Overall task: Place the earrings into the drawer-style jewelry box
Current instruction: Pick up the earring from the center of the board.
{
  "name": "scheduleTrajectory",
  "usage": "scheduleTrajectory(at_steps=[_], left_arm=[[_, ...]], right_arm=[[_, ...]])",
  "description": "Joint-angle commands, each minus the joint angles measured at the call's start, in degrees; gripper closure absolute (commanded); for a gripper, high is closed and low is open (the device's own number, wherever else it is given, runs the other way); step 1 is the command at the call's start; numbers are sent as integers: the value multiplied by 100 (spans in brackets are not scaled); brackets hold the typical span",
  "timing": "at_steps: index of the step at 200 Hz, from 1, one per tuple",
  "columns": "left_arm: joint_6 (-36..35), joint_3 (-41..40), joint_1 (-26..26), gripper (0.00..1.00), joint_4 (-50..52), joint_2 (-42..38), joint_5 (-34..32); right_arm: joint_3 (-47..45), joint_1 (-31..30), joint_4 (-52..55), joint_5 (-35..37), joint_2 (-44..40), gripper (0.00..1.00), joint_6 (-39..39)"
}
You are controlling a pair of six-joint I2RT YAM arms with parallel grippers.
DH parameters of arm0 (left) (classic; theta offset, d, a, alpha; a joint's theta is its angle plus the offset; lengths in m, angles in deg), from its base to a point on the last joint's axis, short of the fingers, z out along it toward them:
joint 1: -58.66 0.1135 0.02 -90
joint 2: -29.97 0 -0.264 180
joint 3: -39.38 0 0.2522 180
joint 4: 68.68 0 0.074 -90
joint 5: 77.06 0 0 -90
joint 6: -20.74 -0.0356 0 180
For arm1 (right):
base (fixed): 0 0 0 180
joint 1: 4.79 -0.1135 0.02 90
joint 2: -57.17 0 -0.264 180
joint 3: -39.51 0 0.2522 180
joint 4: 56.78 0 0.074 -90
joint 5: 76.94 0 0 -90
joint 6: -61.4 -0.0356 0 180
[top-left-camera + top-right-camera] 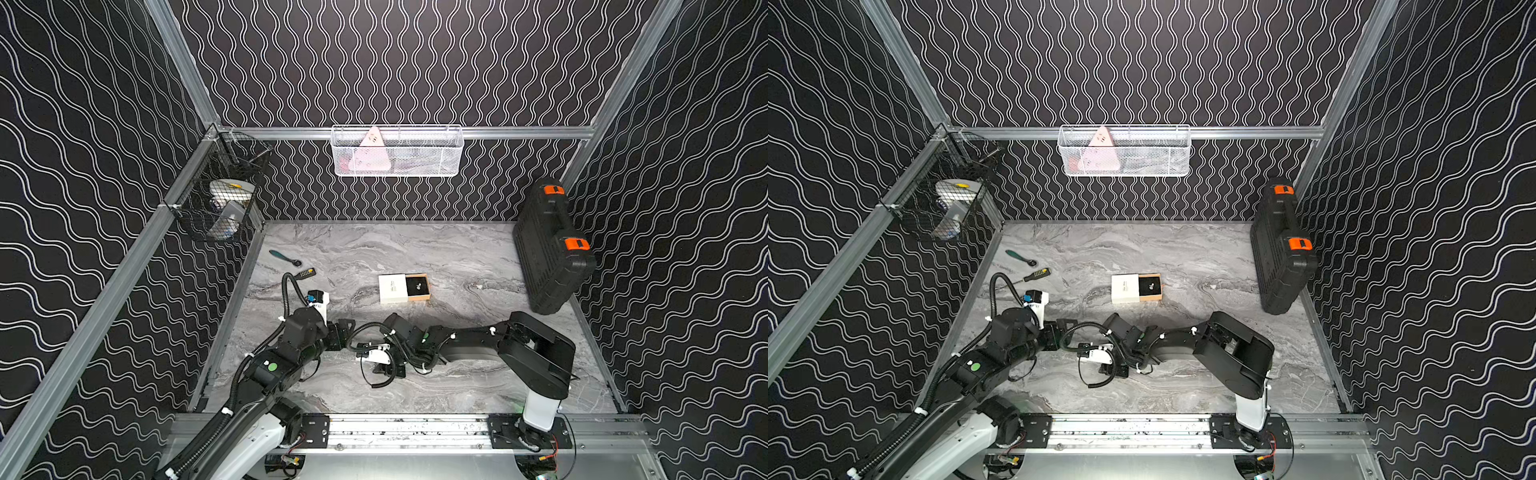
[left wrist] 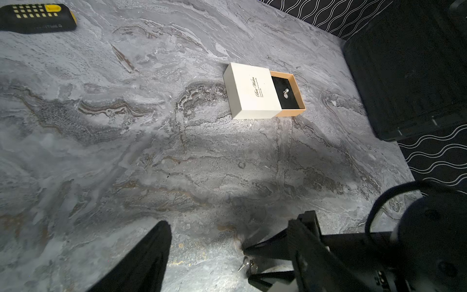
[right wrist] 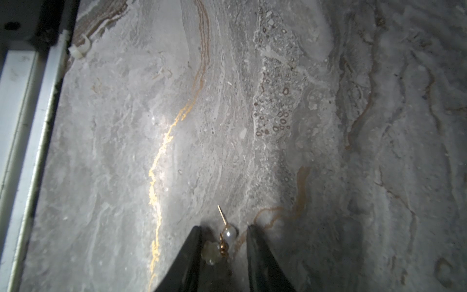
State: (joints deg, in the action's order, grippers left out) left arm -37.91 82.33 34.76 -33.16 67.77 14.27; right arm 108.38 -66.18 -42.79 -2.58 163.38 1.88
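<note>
The grey marbled counter [image 1: 436,249] carries a black case [image 1: 548,249] with orange latches, standing on edge along its right edge towards the far corner. The left gripper [image 1: 347,330] hangs wide open and empty over the front-left part. Just beside it the right gripper [image 3: 223,227] sits low on the counter, jaws narrowly apart, straddling a pearl earring [image 3: 228,233] without clamping it. The jewelry box [image 2: 252,91] lies near the counter's middle. Its tray [image 2: 299,101] is open towards the right edge, with a second earring [image 2: 285,93] on the black lining.

Tops overhead; wrists close, prob. downward; L shares jewelry box [image 2: 252,91].
</note>
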Motion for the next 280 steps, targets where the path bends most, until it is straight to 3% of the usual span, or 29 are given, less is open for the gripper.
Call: scheduleTrajectory(at_steps=[1,118,203,280], left_arm=[[-50,-19,10,22,-146,-32,-5],[-50,-36,8,22,-137,-61,-5],[-33,-44,7,22,-154,-24,26],[71,-132,8,22,-575,410,370]], right_arm=[[35,-5,13,4,44,72,32],[-43,-5,-23,48,5,89,21],[-209,42,-287,45,-148,92,-164],[-608,551,-798,-315,-558,93,-656]])
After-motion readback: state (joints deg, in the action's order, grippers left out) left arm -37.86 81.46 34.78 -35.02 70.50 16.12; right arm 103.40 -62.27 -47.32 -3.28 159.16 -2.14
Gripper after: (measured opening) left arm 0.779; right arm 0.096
